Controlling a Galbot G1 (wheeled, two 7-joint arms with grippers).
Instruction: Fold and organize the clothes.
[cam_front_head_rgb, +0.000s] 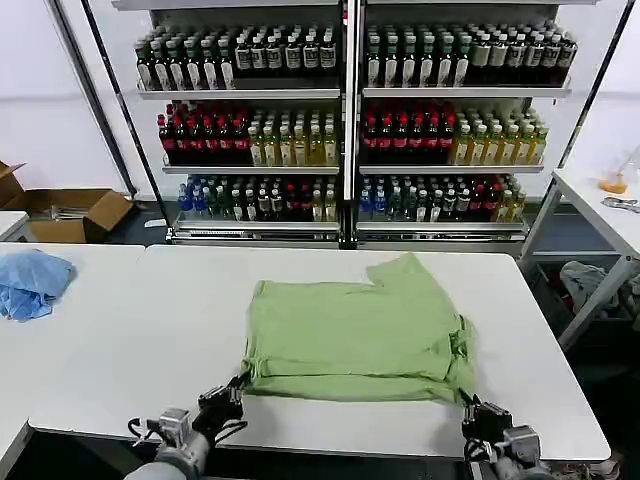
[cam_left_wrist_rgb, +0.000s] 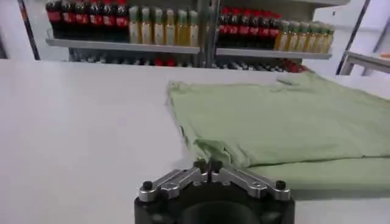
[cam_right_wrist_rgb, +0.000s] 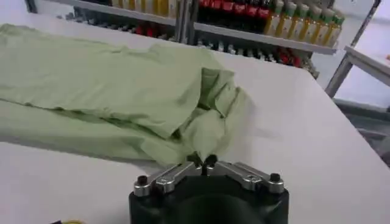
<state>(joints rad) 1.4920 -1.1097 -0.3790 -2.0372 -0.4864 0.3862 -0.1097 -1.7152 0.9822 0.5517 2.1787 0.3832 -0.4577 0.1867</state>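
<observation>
The light green short-sleeved shirt of soft fabric (cam_front_head_rgb: 360, 335) lies spread on the white table (cam_front_head_rgb: 130, 340) in front of me, roughly in the middle and a little toward my right, its plain side up so I see no buttons or print. It looks partly folded: the near hem shows a doubled layer of fabric along the edge closest to me, and one flap still pokes out toward the shelves of bottled drinks (cam_front_head_rgb: 345, 120) at the far side. My left gripper (cam_front_head_rgb: 222, 403) sits at the near left corner of the shirt, and from my left wrist camera its fingers are drawn together to a narrow point with the tips touching the fabric edge (cam_left_wrist_rgb: 207, 164); I judge it is pinching that corner, though the pinch itself is hard to make out. My right gripper (cam_front_head_rgb: 483, 418) is at the near right corner, where the cloth bunches up in loose wrinkles, and its fingers likewise meet at the tips right against the bunched fabric (cam_right_wrist_rgb: 201, 161). So I would say one fold is made and I have both near corners in hand; what remains, as I judge it, is to carry this edge over again, tuck in the protruding flap, smooth the crumpled right side, and set the bundle tidy. A crumpled light blue cloth (cam_front_head_rgb: 30, 283) rests on the neighbouring table to my left, well apart.
</observation>
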